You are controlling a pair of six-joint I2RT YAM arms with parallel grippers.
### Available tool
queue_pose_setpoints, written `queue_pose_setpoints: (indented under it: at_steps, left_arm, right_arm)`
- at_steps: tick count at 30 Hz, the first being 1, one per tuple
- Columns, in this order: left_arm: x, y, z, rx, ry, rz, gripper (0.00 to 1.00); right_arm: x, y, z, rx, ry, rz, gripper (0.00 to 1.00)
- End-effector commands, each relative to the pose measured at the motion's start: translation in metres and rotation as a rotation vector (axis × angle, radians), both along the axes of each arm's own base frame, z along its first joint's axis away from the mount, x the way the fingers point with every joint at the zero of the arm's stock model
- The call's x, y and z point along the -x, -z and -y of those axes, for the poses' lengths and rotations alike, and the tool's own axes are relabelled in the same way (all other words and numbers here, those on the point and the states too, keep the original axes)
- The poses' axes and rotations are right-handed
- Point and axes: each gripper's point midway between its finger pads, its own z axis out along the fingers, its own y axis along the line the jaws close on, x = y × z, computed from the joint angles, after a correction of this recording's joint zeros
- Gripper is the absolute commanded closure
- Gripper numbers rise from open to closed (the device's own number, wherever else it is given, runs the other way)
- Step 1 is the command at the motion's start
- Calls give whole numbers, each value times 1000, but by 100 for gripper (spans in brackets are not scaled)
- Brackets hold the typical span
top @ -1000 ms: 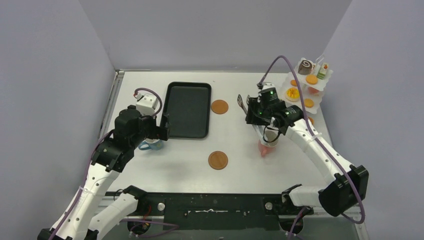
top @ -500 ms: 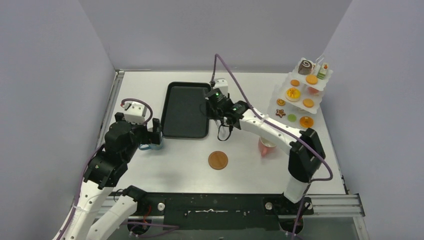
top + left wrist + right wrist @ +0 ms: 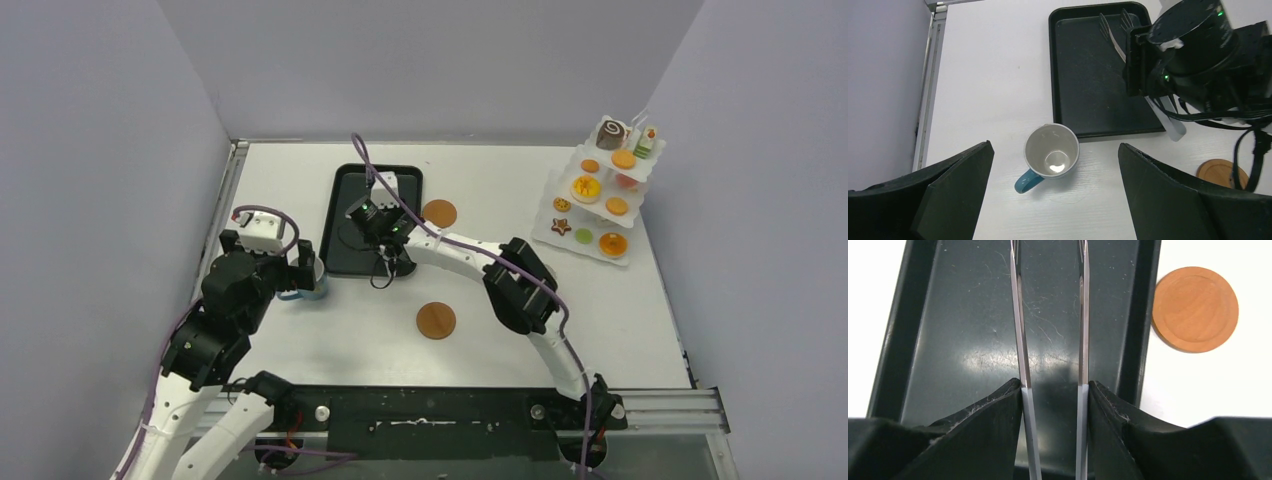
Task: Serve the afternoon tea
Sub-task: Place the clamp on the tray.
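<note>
The blue cup (image 3: 1051,156) stands upright and empty on the table just in front of the black tray (image 3: 1068,75); it also shows in the top view (image 3: 303,290). My left gripper (image 3: 1054,147) hangs open above it, one finger on each side, not touching. My right gripper (image 3: 1053,382) is about half open and opening, with the long metal tongs (image 3: 1020,330) between its fingers over the tray (image 3: 973,340); it reaches across the table in the top view (image 3: 385,232). The toy pastries sit on the white tiered stand (image 3: 598,190) at the far right. The pink cup is hidden behind my right arm.
One round wooden coaster (image 3: 438,213) lies right of the tray and shows in the right wrist view (image 3: 1195,309). A second coaster (image 3: 436,320) lies nearer the front. My right arm (image 3: 515,285) stretches across the table's middle. Walls stand close on both sides.
My right arm swung left from beside the pink cup to over the black tray, carrying the tongs. My left gripper shifted slightly left and toward the front over the blue cup.
</note>
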Motion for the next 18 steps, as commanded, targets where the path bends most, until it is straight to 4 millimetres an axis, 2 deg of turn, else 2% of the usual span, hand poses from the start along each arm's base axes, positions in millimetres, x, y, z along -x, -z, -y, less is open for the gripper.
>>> queue_pose_setpoints:
  at_steps: [1,14,18]
  left_arm:
    - [-5,-21,0,14,-7,85,5]
    - [-2,-23,0,0,-1,95,5]
    - [-1,-24,-1,3,-3,103,5]
  right_arm:
    - [-26,-32,-12,-92,128,119,54]
    - [-15,16,-17,-123,193,22,50]
    - [-13,22,-15,-131,197,3,49]
